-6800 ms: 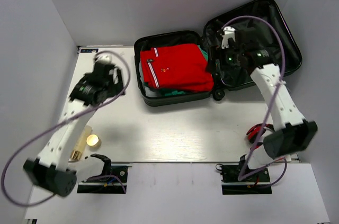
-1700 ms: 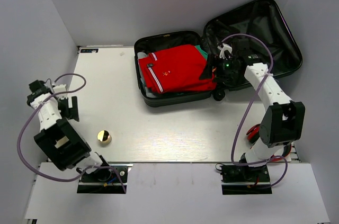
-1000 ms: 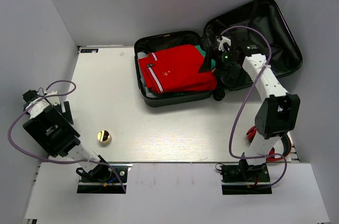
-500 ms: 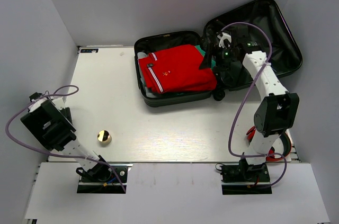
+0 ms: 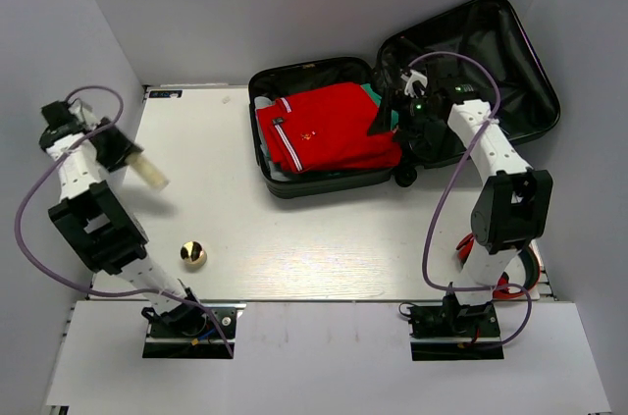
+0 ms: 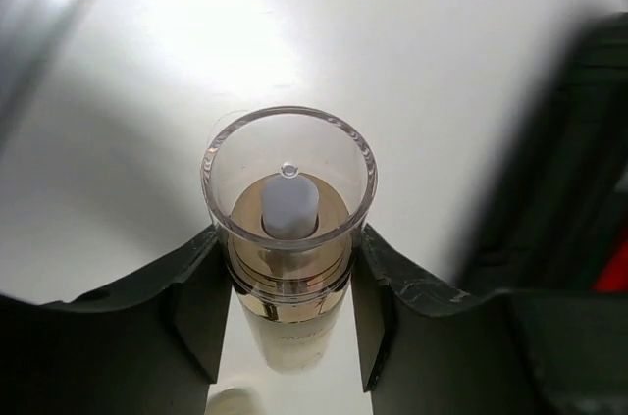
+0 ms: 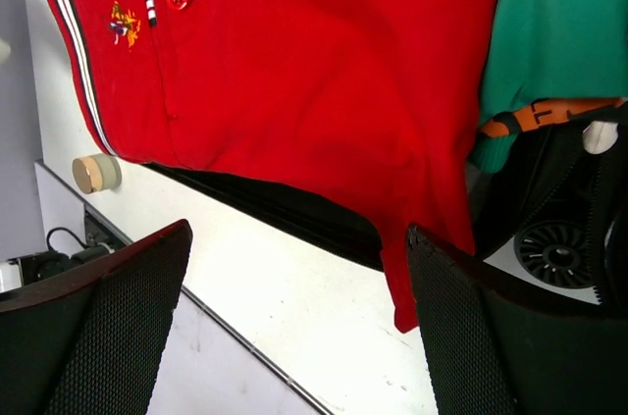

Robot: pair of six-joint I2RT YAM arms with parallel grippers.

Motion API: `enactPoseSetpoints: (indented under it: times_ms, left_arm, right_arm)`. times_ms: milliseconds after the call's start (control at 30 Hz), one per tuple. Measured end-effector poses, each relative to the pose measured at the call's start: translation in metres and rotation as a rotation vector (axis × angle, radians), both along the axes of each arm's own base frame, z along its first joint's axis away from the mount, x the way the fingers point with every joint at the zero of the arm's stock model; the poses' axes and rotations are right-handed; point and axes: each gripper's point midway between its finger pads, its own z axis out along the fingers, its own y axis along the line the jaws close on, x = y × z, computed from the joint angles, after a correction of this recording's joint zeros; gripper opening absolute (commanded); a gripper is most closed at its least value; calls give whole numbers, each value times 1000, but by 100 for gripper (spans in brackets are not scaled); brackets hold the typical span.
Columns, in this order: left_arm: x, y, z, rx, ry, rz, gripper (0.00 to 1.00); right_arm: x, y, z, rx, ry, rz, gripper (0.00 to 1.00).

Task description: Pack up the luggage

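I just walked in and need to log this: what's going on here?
A two-armed robot is packing the luggage, which lies open with a red shirt inside. The left fingers grip a small clear-capped bottle over the left side of the table. The right fingers are open over the shirt, holding nothing. A small gold round object sits on the table.

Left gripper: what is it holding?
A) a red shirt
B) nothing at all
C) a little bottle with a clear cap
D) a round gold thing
C: in the left wrist view the left gripper has a finger on each side of the bottle, and the top view shows that bottle lifted off the table.
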Motion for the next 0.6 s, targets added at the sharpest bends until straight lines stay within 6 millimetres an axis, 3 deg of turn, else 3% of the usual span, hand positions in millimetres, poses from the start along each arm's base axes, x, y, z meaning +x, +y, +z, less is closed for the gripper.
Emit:
enactPoseSetpoints:
  times_ms: [100, 367, 600]
  left_arm:
    - [42, -50, 27, -135, -138, 24, 0]
    - [116, -187, 67, -391, -303, 66, 0]
    - [222, -285, 94, -385, -491, 213, 0]
  right_arm:
    - [-3, 1, -3, 10, 5, 0, 90]
    - [-11, -1, 11, 40, -44, -2, 90]
    - [-13, 0, 12, 84, -44, -18, 90]
